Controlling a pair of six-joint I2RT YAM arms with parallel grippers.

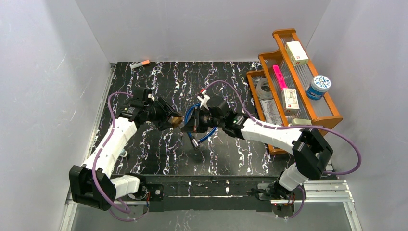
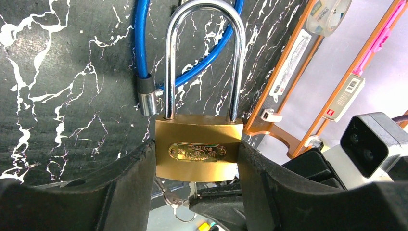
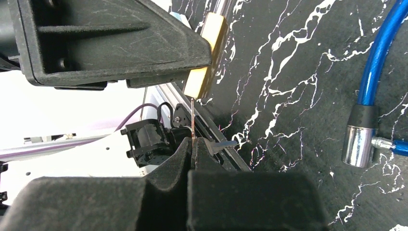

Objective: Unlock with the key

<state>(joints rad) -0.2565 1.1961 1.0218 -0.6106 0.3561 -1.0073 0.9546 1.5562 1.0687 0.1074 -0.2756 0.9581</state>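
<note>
A brass padlock [image 2: 198, 147] with a steel shackle [image 2: 204, 9] sits between the pads of my left gripper [image 2: 197, 161], which is shut on its body. Both shackle legs sit in the body. In the top view the padlock [image 1: 176, 120] is held above the table between the two arms. My right gripper [image 3: 192, 144] is shut on a key [image 3: 192, 120] seen edge-on. Its thin blade runs up to the padlock's underside [image 3: 197, 82]. A second key [image 3: 222, 143] on the ring sticks out sideways. From the left wrist the key [image 2: 193, 188] and ring show under the padlock.
A blue cable [image 1: 210, 134] with a metal end [image 3: 358, 144] lies on the black marbled table [image 1: 231, 154] under the right arm. A wooden rack [image 1: 269, 144] with boxes, tape and a round tin stands at the right. A marker [image 1: 140, 63] lies at the back left.
</note>
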